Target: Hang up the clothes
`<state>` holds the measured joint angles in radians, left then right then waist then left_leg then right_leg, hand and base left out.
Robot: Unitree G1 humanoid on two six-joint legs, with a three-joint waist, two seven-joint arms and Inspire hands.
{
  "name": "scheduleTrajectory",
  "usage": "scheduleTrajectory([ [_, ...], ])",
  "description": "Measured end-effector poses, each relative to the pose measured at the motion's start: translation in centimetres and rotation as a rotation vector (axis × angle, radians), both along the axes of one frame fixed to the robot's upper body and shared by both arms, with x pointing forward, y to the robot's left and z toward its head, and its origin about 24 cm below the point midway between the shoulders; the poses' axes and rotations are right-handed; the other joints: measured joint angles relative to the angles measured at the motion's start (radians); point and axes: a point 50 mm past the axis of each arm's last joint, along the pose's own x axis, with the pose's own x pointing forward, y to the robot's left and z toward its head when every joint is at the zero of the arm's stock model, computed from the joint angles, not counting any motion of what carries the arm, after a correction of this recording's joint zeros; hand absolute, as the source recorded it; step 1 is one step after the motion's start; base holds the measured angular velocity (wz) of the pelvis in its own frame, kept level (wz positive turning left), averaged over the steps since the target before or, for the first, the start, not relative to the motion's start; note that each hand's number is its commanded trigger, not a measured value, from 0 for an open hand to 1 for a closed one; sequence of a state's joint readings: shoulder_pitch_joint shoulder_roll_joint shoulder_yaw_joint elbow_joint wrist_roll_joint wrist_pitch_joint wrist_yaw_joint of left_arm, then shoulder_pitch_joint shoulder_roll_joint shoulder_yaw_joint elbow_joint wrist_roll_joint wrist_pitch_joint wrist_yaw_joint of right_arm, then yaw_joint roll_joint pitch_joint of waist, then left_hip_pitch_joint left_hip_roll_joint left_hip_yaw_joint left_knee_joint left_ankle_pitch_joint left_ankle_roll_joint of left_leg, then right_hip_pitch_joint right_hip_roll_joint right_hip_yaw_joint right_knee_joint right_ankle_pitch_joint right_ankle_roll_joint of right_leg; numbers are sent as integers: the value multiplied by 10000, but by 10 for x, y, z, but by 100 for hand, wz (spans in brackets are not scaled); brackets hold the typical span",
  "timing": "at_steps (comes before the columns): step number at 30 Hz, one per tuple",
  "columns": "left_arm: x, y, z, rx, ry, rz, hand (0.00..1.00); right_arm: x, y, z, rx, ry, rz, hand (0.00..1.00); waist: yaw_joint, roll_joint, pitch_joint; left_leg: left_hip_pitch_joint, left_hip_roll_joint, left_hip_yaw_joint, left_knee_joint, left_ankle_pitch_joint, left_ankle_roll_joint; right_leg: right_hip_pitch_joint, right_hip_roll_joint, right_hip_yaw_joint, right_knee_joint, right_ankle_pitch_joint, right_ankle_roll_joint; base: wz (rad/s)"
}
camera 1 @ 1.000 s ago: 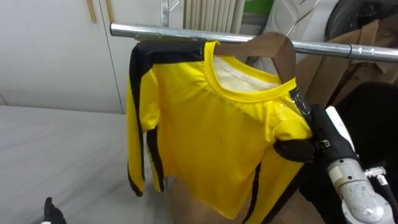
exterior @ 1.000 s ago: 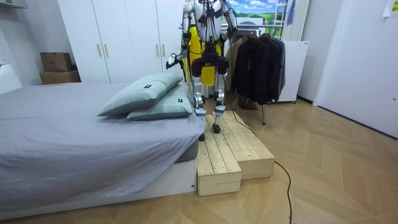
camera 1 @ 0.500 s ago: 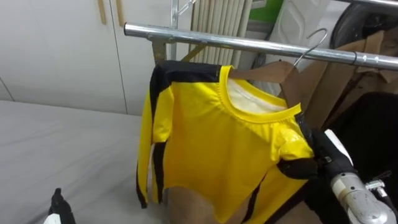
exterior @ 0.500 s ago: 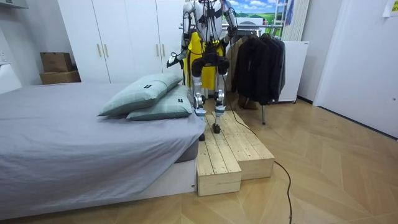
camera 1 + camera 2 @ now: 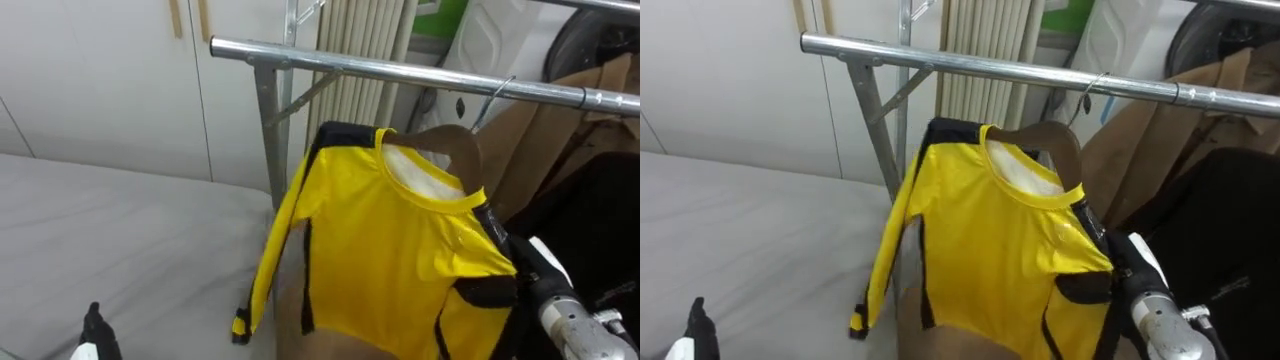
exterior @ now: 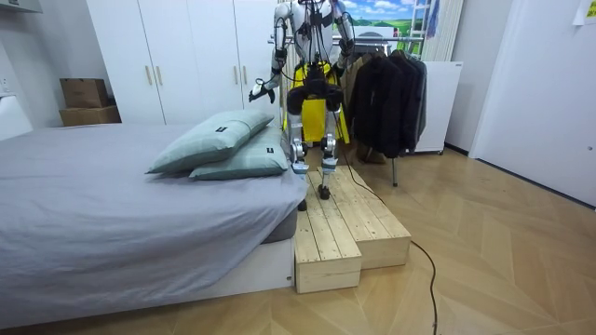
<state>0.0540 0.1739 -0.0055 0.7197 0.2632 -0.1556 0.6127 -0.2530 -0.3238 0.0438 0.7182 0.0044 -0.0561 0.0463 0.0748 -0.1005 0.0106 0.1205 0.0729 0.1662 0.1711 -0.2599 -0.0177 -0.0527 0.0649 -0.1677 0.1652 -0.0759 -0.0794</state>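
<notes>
Left eye view: one yellow shirt (image 5: pixel 400 260) with black trim sits on one wooden hanger (image 5: pixel 452 145) just below one metal rail (image 5: pixel 400 70). The right hand (image 5: pixel 485 292) has its fingers curled on the shirt's shoulder end, so the shirt is in that hand. The left hand (image 5: pixel 93 328) is a dark tip at the lower left over the grey bed (image 5: pixel 120 230); I cannot tell how its fingers stand. One brown garment (image 5: pixel 540 130) and one black garment (image 5: pixel 600 200) hang further right.

Right eye view: the hanger's wire hook (image 5: pixel 1087 90) reaches up to the rail — whether it is over it I cannot tell.

Room view: the robot stands on one wooden platform (image 6: pixel 349 223) beside the bed, facing the rack. Two pillows (image 6: pixel 219 140) lie on the bed, and two cardboard boxes (image 6: pixel 86 100) are stacked at the room view's left.
</notes>
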Motion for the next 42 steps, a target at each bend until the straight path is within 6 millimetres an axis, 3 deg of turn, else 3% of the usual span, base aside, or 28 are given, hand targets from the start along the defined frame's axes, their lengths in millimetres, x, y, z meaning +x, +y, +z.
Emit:
scheduleTrajectory([
  [9,4,2,3,-540,-409,433,0,-8,-6,-13,501,337,-585,100,15,38,26,88,22,-19,-39,0,0,142,34,-25,-135,1,1,0],
  [26,6,0,3,-765,-447,70,0,-9,-6,-13,415,237,-490,100,-2,56,29,95,24,-26,-31,0,0,163,34,-33,-133,1,1,0],
  [27,6,0,3,-778,-436,54,0,-9,-6,-13,408,245,-503,90,0,56,29,100,25,-29,-32,0,0,170,34,-37,-133,1,0,0],
  [29,6,0,3,-820,-404,-3,0,-9,-6,-13,410,237,-529,0,0,54,27,99,26,-30,-32,0,0,171,34,-33,-132,1,1,0],
  [42,3,0,-2,-968,-45,-122,0,-9,-8,-13,417,164,-804,0,17,35,11,106,18,-50,-21,0,0,175,31,-31,-124,1,1,0],
])
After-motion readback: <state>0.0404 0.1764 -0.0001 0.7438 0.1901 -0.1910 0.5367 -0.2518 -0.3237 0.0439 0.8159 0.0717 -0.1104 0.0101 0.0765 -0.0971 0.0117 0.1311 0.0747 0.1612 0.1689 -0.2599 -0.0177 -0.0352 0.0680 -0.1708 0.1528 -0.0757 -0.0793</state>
